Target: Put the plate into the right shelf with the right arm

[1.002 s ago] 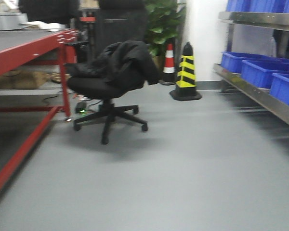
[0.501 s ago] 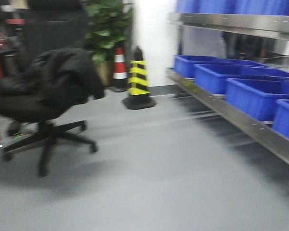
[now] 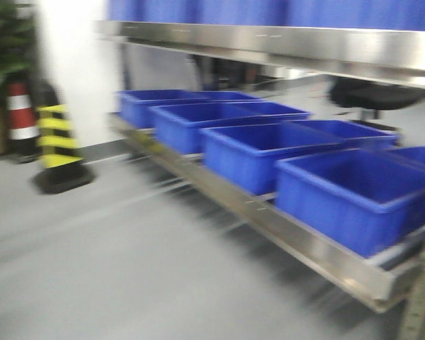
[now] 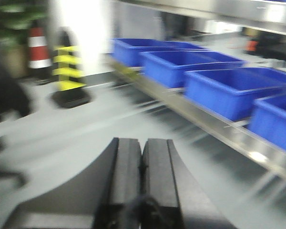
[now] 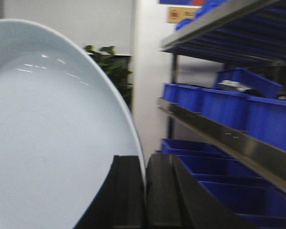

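The pale-blue plate (image 5: 47,133) fills the left half of the right wrist view, held on edge. My right gripper (image 5: 145,164) is shut on the plate's rim, one black finger on each side. The right shelf (image 3: 269,212) runs from centre to lower right in the front view, its steel lower edge (image 5: 229,138) and upper edge (image 3: 283,42) shining. My left gripper (image 4: 141,148) is shut with nothing between its fingers and points at the grey floor beside the shelf (image 4: 219,129). The plate and both arms are out of sight in the front view.
Several blue bins (image 3: 354,188) stand in a row on the lower shelf, more on the level above (image 5: 257,114). A yellow-and-black cone (image 3: 57,145) and a red-and-white cone (image 3: 18,117) stand at the left by a white pillar, with a plant (image 5: 112,67) behind. Grey floor (image 3: 113,262) lies before the shelf.
The front view has swung to the right: the office chair and red table have left the frame, and the steel shelf with blue bins has moved in to fill the centre and right.
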Controlling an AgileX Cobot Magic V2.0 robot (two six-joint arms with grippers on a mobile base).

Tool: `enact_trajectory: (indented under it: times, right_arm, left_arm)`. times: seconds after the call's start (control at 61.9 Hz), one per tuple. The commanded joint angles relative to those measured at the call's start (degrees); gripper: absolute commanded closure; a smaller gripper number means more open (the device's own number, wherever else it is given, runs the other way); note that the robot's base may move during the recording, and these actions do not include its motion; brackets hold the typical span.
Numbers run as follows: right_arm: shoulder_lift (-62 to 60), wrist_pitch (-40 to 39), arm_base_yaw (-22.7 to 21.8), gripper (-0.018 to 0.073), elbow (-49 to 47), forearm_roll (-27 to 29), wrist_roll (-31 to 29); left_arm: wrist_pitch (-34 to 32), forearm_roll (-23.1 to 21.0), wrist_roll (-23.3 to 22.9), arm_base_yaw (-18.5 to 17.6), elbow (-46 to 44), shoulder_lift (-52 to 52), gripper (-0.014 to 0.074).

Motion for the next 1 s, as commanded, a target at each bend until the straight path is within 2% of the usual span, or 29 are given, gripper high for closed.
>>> enact_trajectory:
  times: [0.0,0.986]
  right_arm:
    - [0.84,-5.50,-0.10,0.0504,-1.66,0.19,-0.07]
    - [0.84,-5.44,-0.10,0.0504,-1.66,0.19,-0.07]
  left_arm:
    - [-5.03,-0.33,-0.19,-0.49,0.46,-0.37,0.0643]
    - [-5.03,-0.33,-0.19,-0.49,0.46,-0.37,0.0643]
